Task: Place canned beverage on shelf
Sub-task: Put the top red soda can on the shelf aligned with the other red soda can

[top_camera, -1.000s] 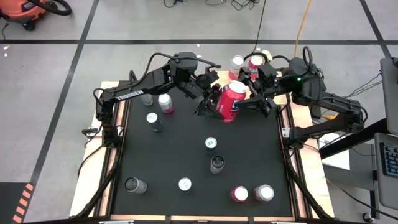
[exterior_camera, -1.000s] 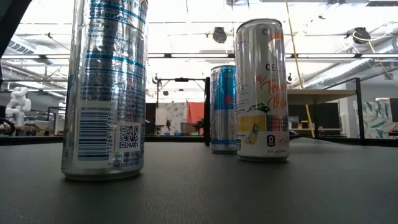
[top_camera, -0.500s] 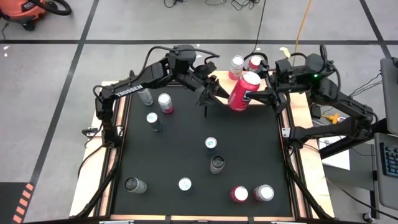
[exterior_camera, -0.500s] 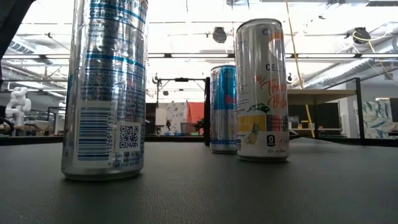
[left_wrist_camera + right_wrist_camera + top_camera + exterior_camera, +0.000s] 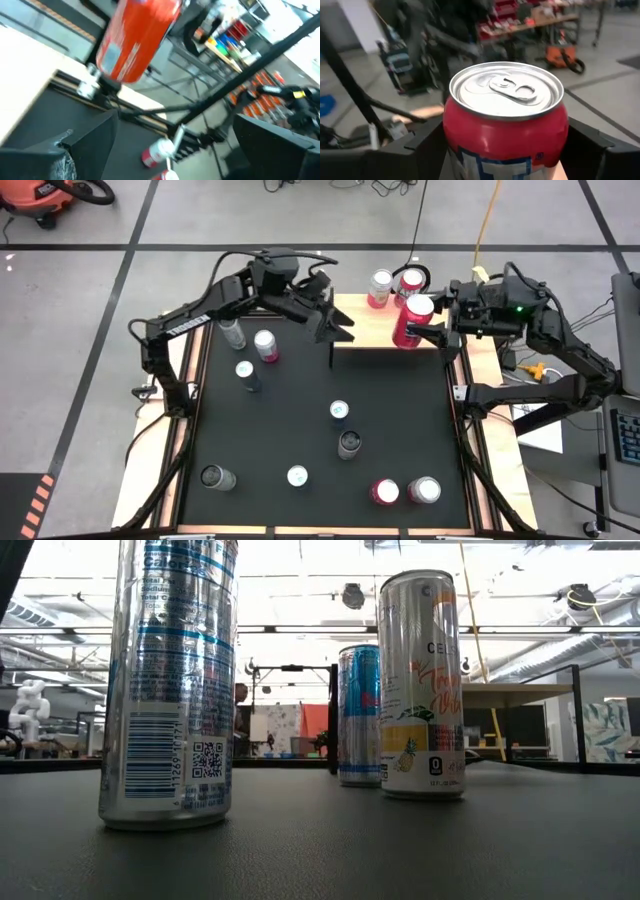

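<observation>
From overhead I have the left arm reaching in from nine o'clock toward twelve, elbow raised, its forearm angled across the back-left corner of the black counter [image 5: 300,420]. The left gripper [image 5: 338,332] hangs over the left end of the shelf [image 5: 365,322], fingers spread wide and holding nothing; in the left wrist view both dark fingers [image 5: 60,150] frame an empty gap.

Under that arm, near ten o'clock, stand a silver can [image 5: 233,334], a red can with a silver lid [image 5: 266,345] and a slim can [image 5: 246,375]. Nearer the middle, a white-topped can [image 5: 340,412] and a dark can [image 5: 349,444] stand upright. Along the six o'clock edge I see four more: a dark one [image 5: 216,477], a white-lidded one [image 5: 297,476], a red one [image 5: 385,492] and a silver one [image 5: 424,490] just beside it.

The shelf sits at twelve o'clock, a pale wood board on a black frame. Two cans [image 5: 380,286] already stand at its far edge, side by side.

The task's red beverage can [image 5: 413,321] is over the right end of the shelf, at about one o'clock. Its long axis is near vertical, tilted a little, lid up; the right wrist view shows the pull tab facing the camera. Whether its base touches the board I cannot tell.

The right gripper [image 5: 436,332] is clamped on that can, a finger on each side of the body. The right arm comes in from three o'clock, folded at the elbow, wrist roughly level and pointing toward nine.
</observation>
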Tool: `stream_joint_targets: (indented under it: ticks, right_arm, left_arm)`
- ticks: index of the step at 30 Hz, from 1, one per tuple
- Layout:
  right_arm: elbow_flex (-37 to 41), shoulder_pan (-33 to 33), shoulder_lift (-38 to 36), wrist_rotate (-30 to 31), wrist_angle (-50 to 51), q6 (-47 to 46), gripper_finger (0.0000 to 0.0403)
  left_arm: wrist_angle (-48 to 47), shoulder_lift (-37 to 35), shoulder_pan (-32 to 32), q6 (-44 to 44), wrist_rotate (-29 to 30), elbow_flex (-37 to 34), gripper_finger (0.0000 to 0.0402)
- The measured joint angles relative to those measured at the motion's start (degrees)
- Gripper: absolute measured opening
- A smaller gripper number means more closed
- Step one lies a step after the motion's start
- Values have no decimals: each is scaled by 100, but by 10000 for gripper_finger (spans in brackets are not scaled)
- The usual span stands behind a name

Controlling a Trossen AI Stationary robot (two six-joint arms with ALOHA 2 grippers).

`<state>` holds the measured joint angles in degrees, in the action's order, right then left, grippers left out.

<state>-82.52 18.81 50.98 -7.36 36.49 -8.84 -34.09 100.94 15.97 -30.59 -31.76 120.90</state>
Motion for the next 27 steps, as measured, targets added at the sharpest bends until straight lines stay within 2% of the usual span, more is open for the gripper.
stream_joint_targets:
  ticks: [4, 8, 14, 18, 23, 27]
  right_arm:
    - [90, 0, -101, 208, 470, 92, 288]
    - [823, 0, -469, 394, 388, -38, 288]
    - [2397, 4, -1135, 1190, -972, -103, 288]
    - [3086, 4, -1318, 1643, -1746, -137, 288]
    - [3447, 0, -1285, 2317, -2054, 95, 288]
    - [3473, 4, -1270, 3027, -2209, 462, 288]
  left_arm:
    - [-37, -143, -124, 0, 486, 2, 400]
    - [-221, -178, -286, 0, 796, 2, 400]
    - [-482, -191, -553, -57, 860, 2, 400]
    - [-750, -191, -742, -57, 862, 2, 400]
    - [-769, -191, -866, -60, 929, 2, 400]
    - [-936, -191, -862, 0, 1328, 2, 400]
